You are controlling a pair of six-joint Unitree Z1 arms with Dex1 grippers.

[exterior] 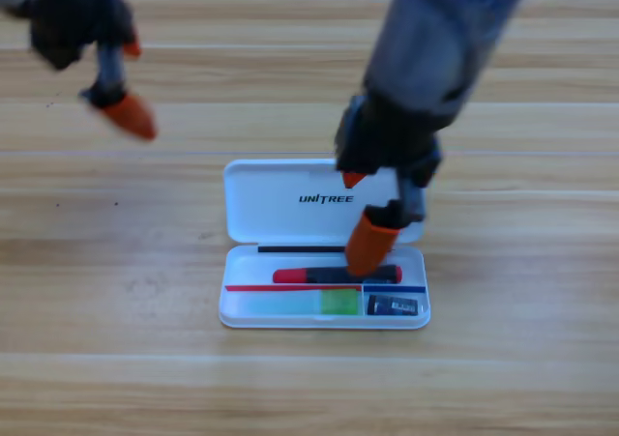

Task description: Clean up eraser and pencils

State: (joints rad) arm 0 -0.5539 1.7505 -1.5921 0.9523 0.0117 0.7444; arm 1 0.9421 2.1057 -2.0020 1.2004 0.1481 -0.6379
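Landmark: white case (290,204), open on the wooden table (116,291), lid folded back toward the top edge, tray toward the bottom edge.

Left gripper (126,83): up and well to the left of the white case, near the top-left corner. 2 orange jaws spread apart, nothing between them. Held above the bare table, not touching the case.

Green-and-white pencil (300,303): inside the white case, front compartment of the tray, lying lengthwise. Pale end toward the case's left wall, bright green part toward the middle. Fills most of that compartment's left and centre.

Red-and-black pencil (309,276): inside the white case, compartment just behind the green-and-white pencil, lying lengthwise and parallel to it. Red end at the left, black section further right, small red tip at the far right. Middle part hidden behind the lower jaw of the right gripper.

Right gripper (361,214): over the right half of the white case, arm entering from the top edge. 2 orange jaws apart: small upper jaw tip over the lid, large lower jaw high above the red-and-black pencil, overlapping it in the view. No contact with the pencil. Nothing clamped between the jaws.

Eraser (393,306): inside the white case, front compartment, at the right end, just beside the green-and-white pencil. Dark block with paler label, lying flat.
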